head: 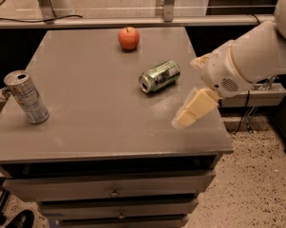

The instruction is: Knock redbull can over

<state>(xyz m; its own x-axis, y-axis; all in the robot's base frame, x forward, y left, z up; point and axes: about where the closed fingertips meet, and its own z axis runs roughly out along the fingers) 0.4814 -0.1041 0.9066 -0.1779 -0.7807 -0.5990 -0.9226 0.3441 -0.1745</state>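
The redbull can (26, 97) is slim and silver with blue-grey patches. It stands upright near the left edge of the grey table (95, 103). My gripper (190, 112) is a cream-coloured tip on a white arm. It hangs over the table's right front part, far to the right of the can and touching nothing.
A fatter green-and-silver can (159, 76) lies on its side in the middle right of the table. A red apple (128, 38) sits near the back edge. Drawers (114, 191) run below the table front. A rail and shelf stand behind and to the right.
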